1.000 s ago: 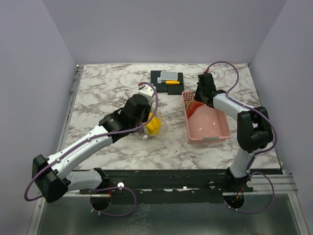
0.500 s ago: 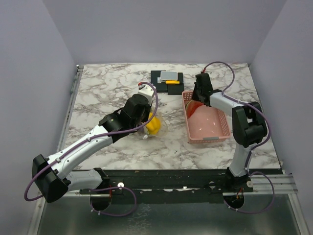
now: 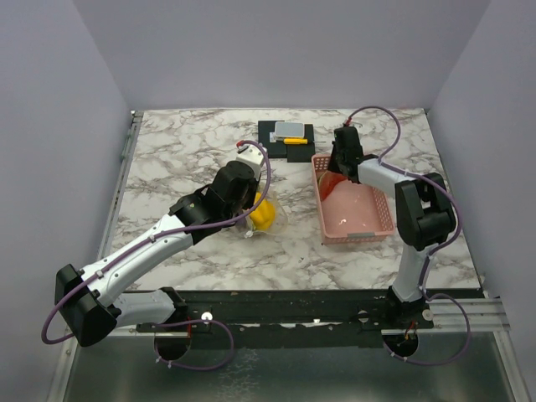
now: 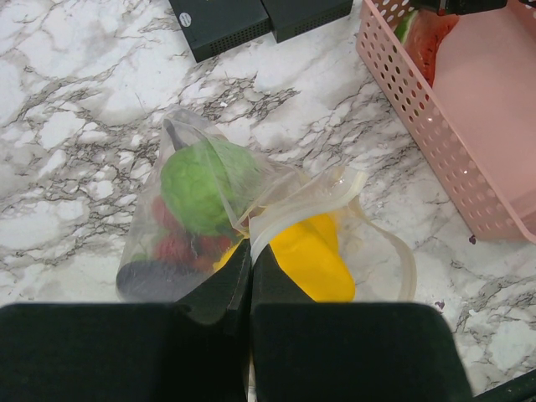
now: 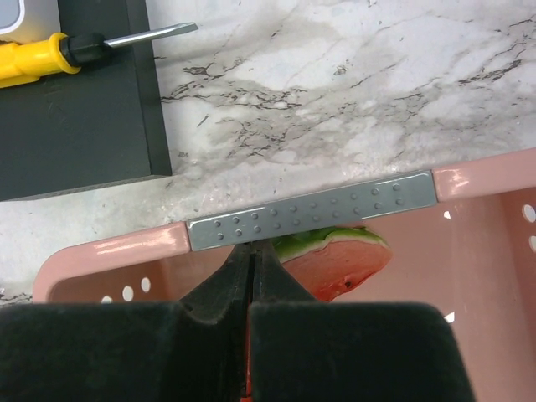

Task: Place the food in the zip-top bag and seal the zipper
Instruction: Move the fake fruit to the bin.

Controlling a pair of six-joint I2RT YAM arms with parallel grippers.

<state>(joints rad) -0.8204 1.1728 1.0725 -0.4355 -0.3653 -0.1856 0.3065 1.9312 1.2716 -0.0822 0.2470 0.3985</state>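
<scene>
A pink basket (image 3: 360, 219) lies near a black box (image 3: 268, 134) holding a yellow screwdriver (image 5: 50, 52).

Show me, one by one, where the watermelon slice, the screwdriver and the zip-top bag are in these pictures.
watermelon slice (image 5: 339, 261): right wrist view, on its red flesh.
screwdriver (image 5: 32, 57): right wrist view, on its yellow handle.
zip-top bag (image 4: 205, 186): left wrist view, on its clear side wall.

The left arm (image 3: 159, 243) and the right arm (image 3: 419, 209) are clad in pale grey-white shells, which are joined by bulky black joint housings. A purple cable (image 3: 381, 110) is looped along each arm. The left gripper (image 4: 250, 251) and the right gripper (image 5: 251, 255) are formed of matte black, blocky fingers tapered to wedges.
</scene>
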